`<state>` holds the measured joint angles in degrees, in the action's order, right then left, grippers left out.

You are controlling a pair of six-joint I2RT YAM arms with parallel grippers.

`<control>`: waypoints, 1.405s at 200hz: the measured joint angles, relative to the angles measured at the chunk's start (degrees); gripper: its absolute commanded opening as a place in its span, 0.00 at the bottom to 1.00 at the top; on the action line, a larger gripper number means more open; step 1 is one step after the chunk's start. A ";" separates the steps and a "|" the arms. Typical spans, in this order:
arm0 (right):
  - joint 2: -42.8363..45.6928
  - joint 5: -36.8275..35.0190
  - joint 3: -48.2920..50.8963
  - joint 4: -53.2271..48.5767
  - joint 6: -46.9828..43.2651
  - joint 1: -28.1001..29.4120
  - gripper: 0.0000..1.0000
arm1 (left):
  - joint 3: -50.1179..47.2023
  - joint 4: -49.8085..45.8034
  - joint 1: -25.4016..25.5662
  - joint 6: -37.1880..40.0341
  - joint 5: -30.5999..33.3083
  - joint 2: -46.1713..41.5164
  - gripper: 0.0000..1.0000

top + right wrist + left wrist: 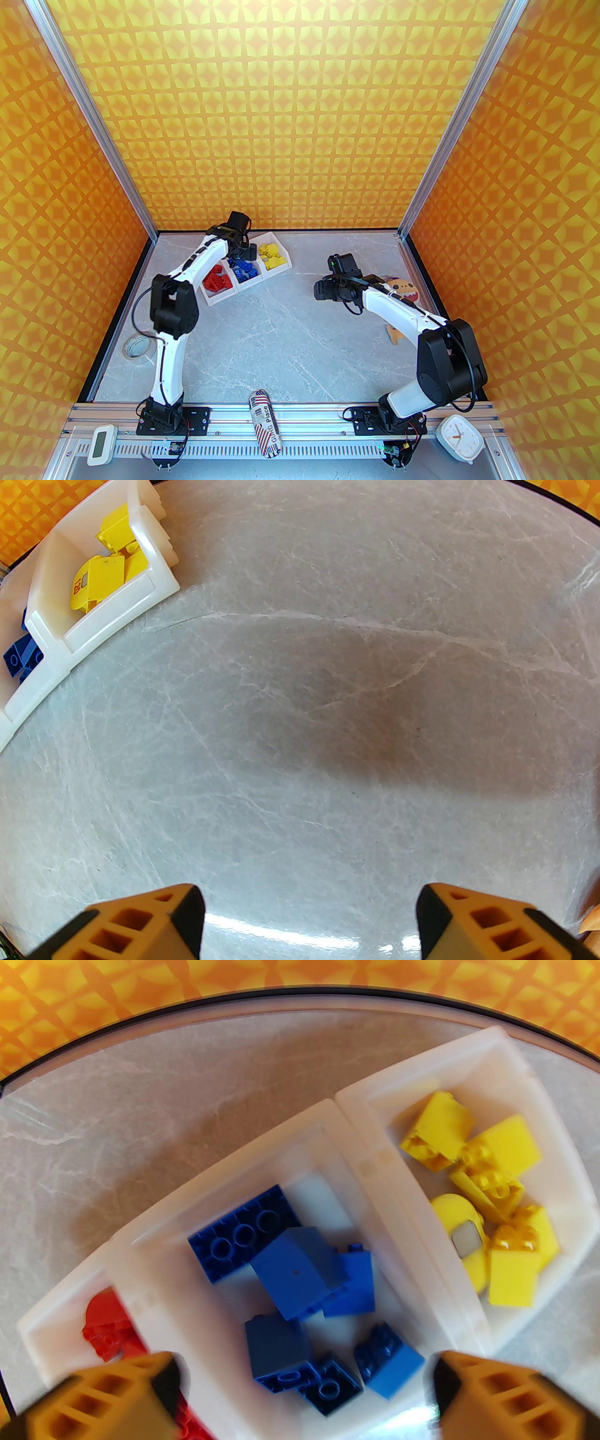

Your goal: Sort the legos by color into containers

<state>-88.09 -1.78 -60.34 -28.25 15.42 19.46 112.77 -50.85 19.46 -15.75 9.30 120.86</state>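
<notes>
The white containers [276, 274] stand in a row at the back left of the table. Red legos [218, 282] fill the left bin, blue legos [245, 271] the middle one, yellow legos [273, 255] the right one. My left gripper [307, 1382] hangs open above the middle bin [328, 1119], directly over the blue legos [300, 1274], with nothing between its fingers. Yellow legos [492, 1194] and red legos [110, 1325] lie in the bins on either side. My right gripper [309, 920] stands open over bare table, right of the containers [112, 616].
An orange plush monster [401, 290] lies at the right edge, partly under the right arm. A clear tape roll [137, 348] sits at the left edge. A printed can [265, 422], a timer [101, 444] and a clock [460, 438] rest on the front rail.
</notes>
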 measured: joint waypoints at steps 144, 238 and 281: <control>23.19 -26.99 19.17 15.54 -4.37 -11.52 0.98 | -60.37 32.50 -13.49 7.48 8.90 -49.20 0.99; 8.70 -19.58 30.56 46.10 -8.26 -19.23 0.99 | -89.22 81.22 -24.52 9.22 4.31 -39.82 0.99; 7.76 -11.04 32.76 57.46 -9.99 -19.28 0.98 | -93.53 98.64 -24.72 12.33 -6.25 -32.92 0.99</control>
<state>-80.34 -12.82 -27.57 29.21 5.43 0.19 19.25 47.79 -5.26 -3.42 3.05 87.94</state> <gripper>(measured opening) 0.985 0.989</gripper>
